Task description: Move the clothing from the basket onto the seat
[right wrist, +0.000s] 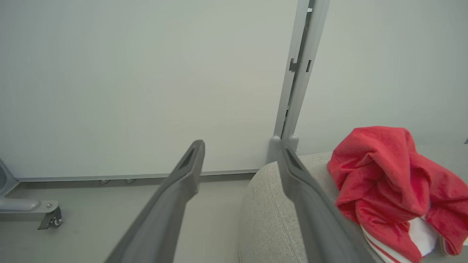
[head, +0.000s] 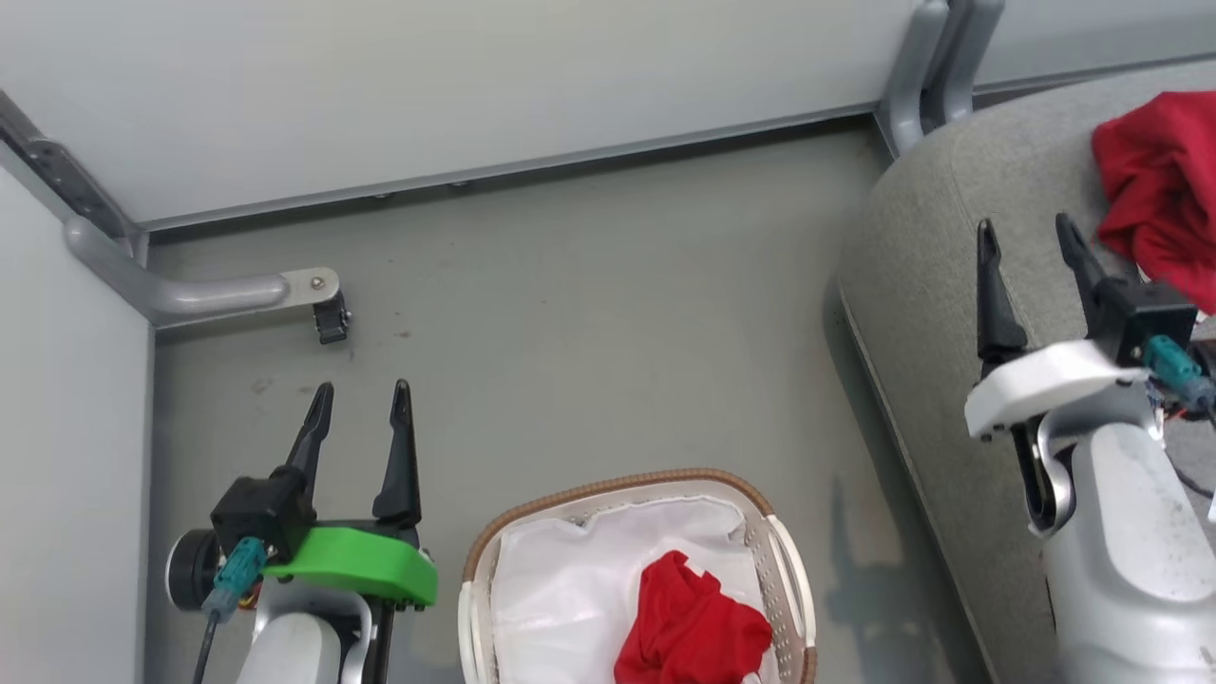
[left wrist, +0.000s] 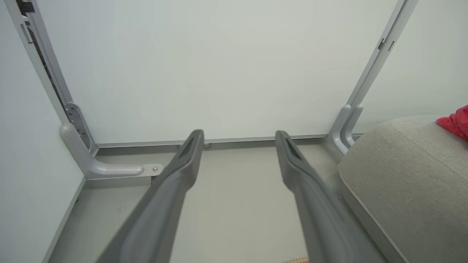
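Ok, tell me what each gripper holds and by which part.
Nothing. The left gripper and right gripper both stand open and empty. One red garment lies on the sofa, a second garment in the basket.

- The left gripper (head: 363, 384) is at the lower left. Its two dark fingers (head: 399, 456) point up, spread apart, and hold nothing.
- Its wrist has a green part (head: 351, 560) on a pale forearm (head: 294, 655).
- The right gripper (head: 1024, 220) is higher up on the right. Its fingers are wide apart too, and empty.
- Its wrist has a white part (head: 1045, 375).
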Controlling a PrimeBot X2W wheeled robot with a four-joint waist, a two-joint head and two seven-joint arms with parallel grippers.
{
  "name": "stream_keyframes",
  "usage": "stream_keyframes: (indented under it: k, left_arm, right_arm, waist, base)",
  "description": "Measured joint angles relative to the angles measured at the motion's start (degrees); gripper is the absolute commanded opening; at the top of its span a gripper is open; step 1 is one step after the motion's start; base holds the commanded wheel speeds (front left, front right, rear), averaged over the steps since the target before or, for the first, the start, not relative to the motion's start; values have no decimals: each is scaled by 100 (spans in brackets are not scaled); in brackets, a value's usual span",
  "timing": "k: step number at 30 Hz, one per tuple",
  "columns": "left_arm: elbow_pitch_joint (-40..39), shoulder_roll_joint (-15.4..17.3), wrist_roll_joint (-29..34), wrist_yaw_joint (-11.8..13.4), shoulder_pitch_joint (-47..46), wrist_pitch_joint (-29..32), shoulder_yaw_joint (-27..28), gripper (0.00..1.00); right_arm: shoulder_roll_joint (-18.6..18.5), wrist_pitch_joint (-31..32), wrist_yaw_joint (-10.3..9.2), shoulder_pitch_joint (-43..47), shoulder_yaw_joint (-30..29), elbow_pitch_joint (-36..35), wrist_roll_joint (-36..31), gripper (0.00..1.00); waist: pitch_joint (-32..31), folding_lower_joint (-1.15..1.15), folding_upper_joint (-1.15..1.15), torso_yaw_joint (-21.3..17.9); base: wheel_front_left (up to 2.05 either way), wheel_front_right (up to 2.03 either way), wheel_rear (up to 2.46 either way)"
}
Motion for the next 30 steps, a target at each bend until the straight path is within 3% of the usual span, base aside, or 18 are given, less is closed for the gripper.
stream_keyframes:
  k: [14, 30]
  left_arm:
    - [-3, -11, -339, 133, 963, -1, 73, 100]
    - [13, -12, -396, 197, 1107, -1, -32, 100]
  right_arm:
    - [82, 0, -1, 1774, 846, -701, 991, 100]
    - [80, 0, -1, 2188, 924, -666, 1224, 100]
  waist:
    - [-848, 0, 0, 432]
    - [-1040, 0, 0, 478]
  base:
    - [0, 0, 0]
    - [0, 0, 0]
